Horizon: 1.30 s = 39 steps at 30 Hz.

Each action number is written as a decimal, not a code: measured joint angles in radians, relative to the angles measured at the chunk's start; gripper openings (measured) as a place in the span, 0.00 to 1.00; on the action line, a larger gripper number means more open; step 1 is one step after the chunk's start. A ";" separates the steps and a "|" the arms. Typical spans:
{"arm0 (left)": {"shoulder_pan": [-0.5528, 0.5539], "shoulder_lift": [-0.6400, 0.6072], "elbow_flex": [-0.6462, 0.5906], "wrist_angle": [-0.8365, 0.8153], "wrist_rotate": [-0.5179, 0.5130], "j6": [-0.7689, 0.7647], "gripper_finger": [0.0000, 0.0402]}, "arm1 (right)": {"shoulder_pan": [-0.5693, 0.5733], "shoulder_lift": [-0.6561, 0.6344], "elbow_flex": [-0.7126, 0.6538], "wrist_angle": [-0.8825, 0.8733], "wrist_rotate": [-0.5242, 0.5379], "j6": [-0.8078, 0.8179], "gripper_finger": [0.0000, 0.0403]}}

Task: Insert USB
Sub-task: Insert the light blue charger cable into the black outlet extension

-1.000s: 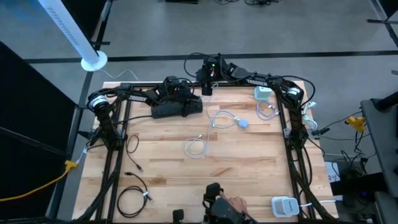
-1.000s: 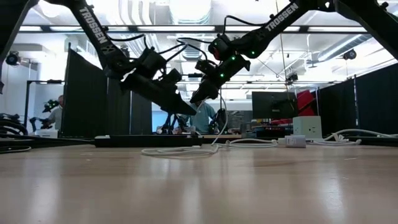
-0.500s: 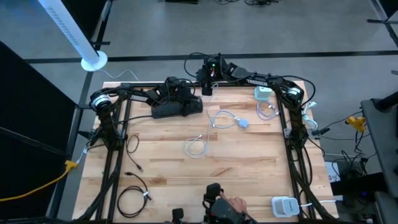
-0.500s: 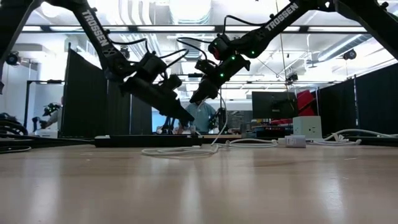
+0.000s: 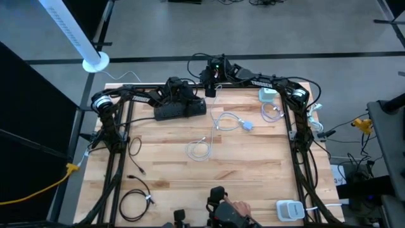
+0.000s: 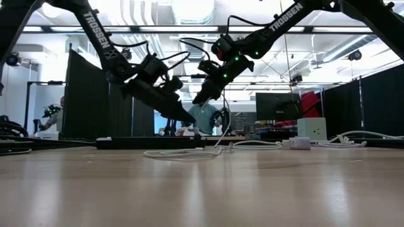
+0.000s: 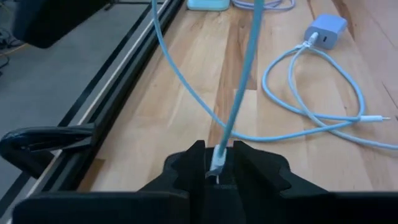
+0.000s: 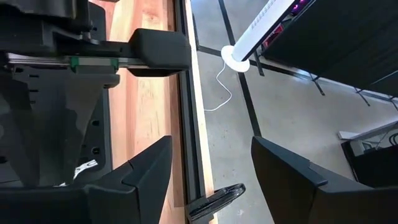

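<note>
My left gripper [image 7: 217,179] is shut on the metal plug [image 7: 218,163] of a pale USB cable [image 7: 244,81]. It hangs slanted just over the black power strip [image 5: 180,111], which lies flat at the table's far left [image 6: 145,144]. The cable rises from the plug, and more of it loops on the wood to a white charger block [image 7: 326,29]. My right gripper [image 8: 211,177] stands open and higher, over the far edge [image 5: 211,90], with nothing between its fingers. My left gripper pinches the USB plug between its two fingertips [image 7: 194,163], one on each side. The fingers slant down from the table's left. The plug is clear of the table and the cable leads away from it, up past the fingers.
A coil of white cable [image 5: 199,150] lies mid-table. A pale box [image 5: 268,95] sits at the far right, black cables [image 5: 136,202] at the near left, a white adapter [image 5: 289,209] at the near right. A person's hand [image 5: 239,208] shows at the near edge.
</note>
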 joint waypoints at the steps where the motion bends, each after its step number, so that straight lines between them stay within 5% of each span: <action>1: 0.000 0.003 0.000 0.009 0.000 -0.002 0.18 | 0.000 0.000 0.000 0.000 0.000 0.002 0.51; 33: 0.002 0.065 0.035 0.022 0.051 -0.015 0.15 | 0.002 0.000 0.000 0.026 -0.008 -0.019 0.51; 39: 0.003 0.088 0.037 0.039 0.050 -0.084 0.02 | 0.007 0.000 0.000 0.023 -0.008 -0.001 0.51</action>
